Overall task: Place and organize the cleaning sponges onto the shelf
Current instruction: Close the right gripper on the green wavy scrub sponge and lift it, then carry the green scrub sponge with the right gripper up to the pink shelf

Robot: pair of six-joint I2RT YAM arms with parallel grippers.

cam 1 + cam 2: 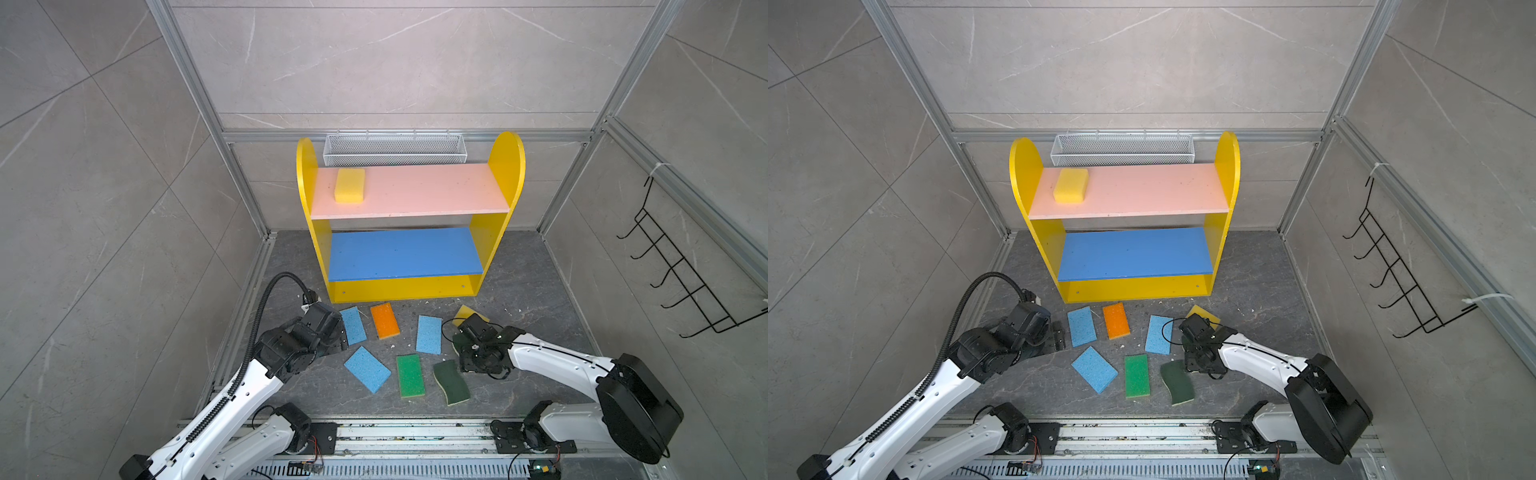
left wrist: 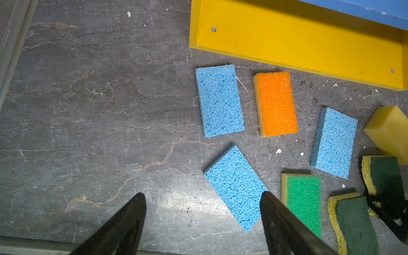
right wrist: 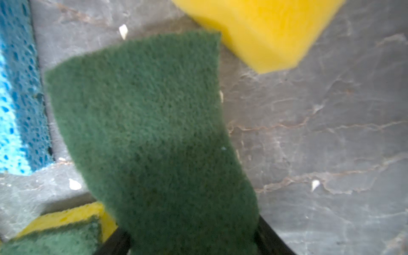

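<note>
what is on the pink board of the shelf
One yellow sponge lies flat near the left end of the pink board; nothing else is on it. The board does not hide the back of the blue board below.

Shelf [image 1: 505, 166] at the back of the counter [image 1: 519, 291], wire basket [image 1: 394, 150] on the wall behind it, one sponge [image 1: 349, 185] on its upper board [image 1: 436, 187] near the left end, hook rack [image 1: 681, 286] on the right wall, seven loose sponges [image 1: 429, 334] on the counter before the shelf between the arms, a scourer [image 3: 150, 132] between the right gripper [image 3: 192, 238] fingers at their right

Robot test cell: aluminium frame [image 1: 407, 136], stone-look wall panels [image 1: 374, 62], mounting rail [image 1: 415, 434].
</note>
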